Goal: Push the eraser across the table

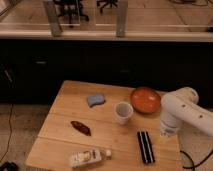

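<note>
Jaws well above the surface by its right edge, wide or narrow I cannot tell; probably set there to shove sideways. Left of them the eraser (145, 147) lies flat, front-right, long axis near-to-far, far end leaning slightly left, beside the white arm (187, 112)

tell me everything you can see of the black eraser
The eraser is a long, flat black block with two thin pale stripes down its length. It lies flat on the light wooden table, near the corner at the lower right of the view, its long side running roughly front to back. Only the table touches it. The gripper hangs just right of it, apart from it.
</note>
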Controlling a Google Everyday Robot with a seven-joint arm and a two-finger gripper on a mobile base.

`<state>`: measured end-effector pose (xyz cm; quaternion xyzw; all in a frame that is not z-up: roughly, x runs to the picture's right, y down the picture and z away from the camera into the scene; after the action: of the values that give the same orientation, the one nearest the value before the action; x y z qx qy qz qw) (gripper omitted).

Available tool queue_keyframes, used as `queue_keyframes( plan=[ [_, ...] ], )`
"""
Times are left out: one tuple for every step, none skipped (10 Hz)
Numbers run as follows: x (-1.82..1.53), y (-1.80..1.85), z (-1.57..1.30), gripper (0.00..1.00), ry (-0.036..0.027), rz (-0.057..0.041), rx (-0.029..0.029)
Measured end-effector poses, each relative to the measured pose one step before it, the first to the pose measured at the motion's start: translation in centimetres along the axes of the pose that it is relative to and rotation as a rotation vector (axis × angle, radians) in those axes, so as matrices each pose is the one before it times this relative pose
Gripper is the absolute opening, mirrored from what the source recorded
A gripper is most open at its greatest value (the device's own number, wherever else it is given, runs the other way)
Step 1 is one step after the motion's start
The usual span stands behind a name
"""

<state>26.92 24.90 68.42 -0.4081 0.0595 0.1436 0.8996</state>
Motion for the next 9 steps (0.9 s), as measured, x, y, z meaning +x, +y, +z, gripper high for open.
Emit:
queue_keyframes(
  plan=[
    [-0.217,0.064,0.361,0.0,-0.00087,-0.00079,-0.00652],
    [-0.103,0.031,0.155,0.0,-0.00012,-0.00112,-0.00287],
    [-0.118,0.085,0.402,0.0,0.00183,-0.00237,-0.00487],
    [-0.172,0.135,0.423,0.0,0.00287,-0.00278,-0.00575],
    [-0.13,0.091,0.305,0.0,0.00262,-0.00279,-0.00405],
    [-0.223,0.008,0.243,0.0,0.00113,-0.00223,-0.00383],
    [-0.204,0.013,0.156,0.0,0.00097,-0.00275,-0.00463],
    [-0.283,-0.022,0.343,0.0,0.00133,-0.00467,-0.00585],
    [-0.052,0.009,0.264,0.0,0.00136,-0.00003,-0.00453]
  ],
)
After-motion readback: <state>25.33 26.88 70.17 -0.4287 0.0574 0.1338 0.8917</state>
